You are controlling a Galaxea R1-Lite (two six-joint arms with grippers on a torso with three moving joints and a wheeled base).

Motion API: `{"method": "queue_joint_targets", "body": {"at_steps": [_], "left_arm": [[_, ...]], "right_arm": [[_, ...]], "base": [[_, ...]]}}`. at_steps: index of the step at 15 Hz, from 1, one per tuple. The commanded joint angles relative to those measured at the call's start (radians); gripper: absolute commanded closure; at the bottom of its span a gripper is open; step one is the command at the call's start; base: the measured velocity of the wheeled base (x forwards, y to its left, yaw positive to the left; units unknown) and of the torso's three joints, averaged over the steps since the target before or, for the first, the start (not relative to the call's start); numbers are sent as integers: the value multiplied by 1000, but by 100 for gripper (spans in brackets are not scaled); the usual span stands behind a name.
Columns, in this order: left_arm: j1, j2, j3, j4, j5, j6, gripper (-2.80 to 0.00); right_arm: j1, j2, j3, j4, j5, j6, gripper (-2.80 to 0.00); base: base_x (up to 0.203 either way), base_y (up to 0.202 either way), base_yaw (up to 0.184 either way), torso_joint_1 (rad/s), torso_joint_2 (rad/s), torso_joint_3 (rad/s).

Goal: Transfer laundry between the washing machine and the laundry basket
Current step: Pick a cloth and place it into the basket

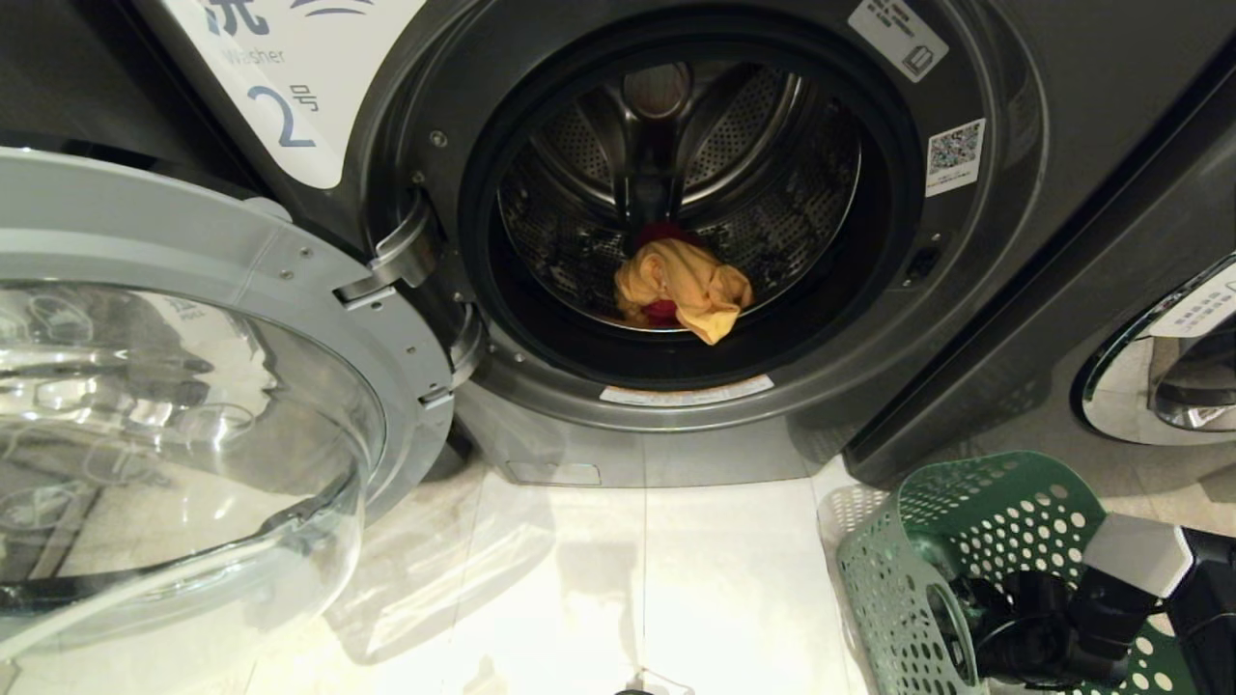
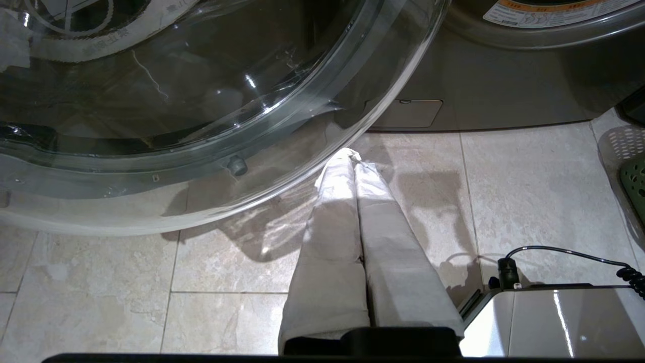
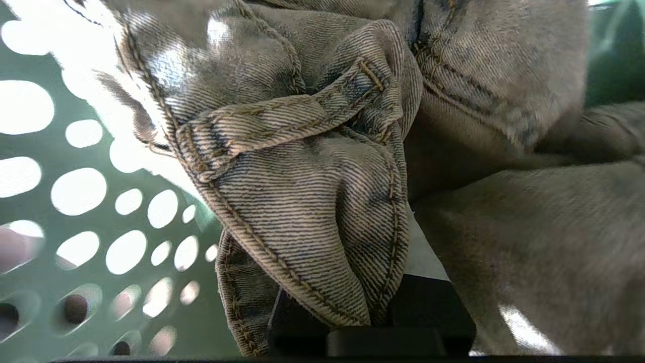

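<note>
Right wrist view puts my right end effector (image 3: 373,302) down inside the dark green perforated plastic laundry basket (image 3: 45,212), with a fold of grey-green denim garment (image 3: 302,201) bunched right over its fingers; I judge it pinched narrow on that cloth. From there the open drum of the dark grey front-loading washing machine (image 1: 1004,319) marked 2 lies up and to the left, the yellow-orange garment (image 1: 686,285) already inside. My left end effector (image 2: 352,156) hangs shut over the floor tiles.
</note>
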Motion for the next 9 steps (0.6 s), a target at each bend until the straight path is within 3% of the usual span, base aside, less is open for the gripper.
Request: {"method": "queue_joint_targets", "body": {"at_steps": [1, 5, 9], "left_arm": [[0, 2, 0, 1, 0, 0, 0], [0, 2, 0, 0, 0, 0, 0], [0, 2, 0, 0, 0, 0, 0]], "right_arm": [[-6, -110, 65, 12, 2, 3, 0], [-28, -411, 311, 60, 5, 10, 0], [-51, -777, 559, 67, 16, -40, 0]], "base": [[0, 0, 0, 0, 0, 0], [0, 0, 0, 0, 0, 0], [0, 0, 0, 0, 0, 0]]}}
